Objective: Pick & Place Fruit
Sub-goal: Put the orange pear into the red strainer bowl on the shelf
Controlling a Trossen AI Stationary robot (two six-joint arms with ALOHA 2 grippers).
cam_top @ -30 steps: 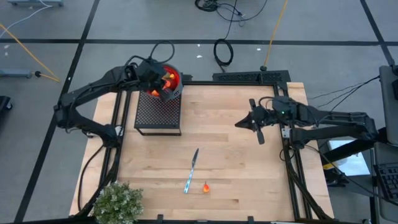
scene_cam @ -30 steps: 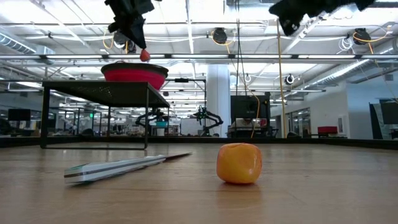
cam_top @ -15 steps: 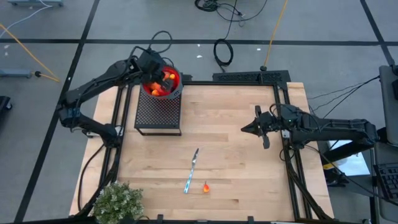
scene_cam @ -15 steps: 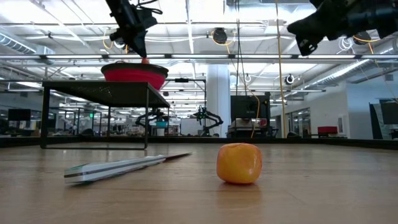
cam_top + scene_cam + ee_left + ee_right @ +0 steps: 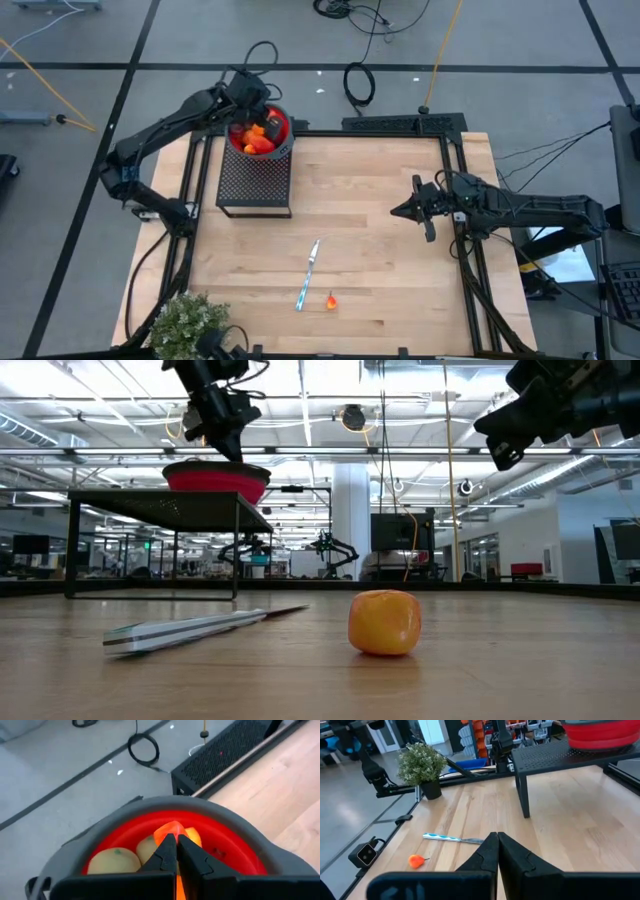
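Observation:
My left gripper (image 5: 254,122) (image 5: 234,454) reaches down into the red bowl (image 5: 283,128) (image 5: 225,840), which stands on a black mesh stand (image 5: 255,185) at the table's far left. It is shut on a small orange-red fruit (image 5: 170,827). Pale olive oval fruits (image 5: 116,861) and an orange one (image 5: 194,838) lie in the bowl. Another orange fruit (image 5: 331,299) (image 5: 385,622) (image 5: 416,861) rests on the table near the near edge. My right gripper (image 5: 394,211) (image 5: 494,836) (image 5: 496,450) hovers shut above the table's right part, touching nothing. My left gripper pinches the orange-red fruit (image 5: 169,830) between its two fingertips, coming from above and pointing down into the bowl. The fruit sticks out beyond the tips. Whether it touches the fruits under it cannot be told.
A knife (image 5: 308,272) (image 5: 200,628) (image 5: 452,839) lies on the table just left of the lone orange fruit. A bushy grey-green plant (image 5: 188,325) (image 5: 422,762) stands at the near left corner. Bare wood lies between the stand and my right gripper.
My left gripper, carrying the small red-orange fruit, has come down from above the bowl until its tips are at the bowl's rim. My right gripper has drawn back toward the table's right edge and sunk somewhat.

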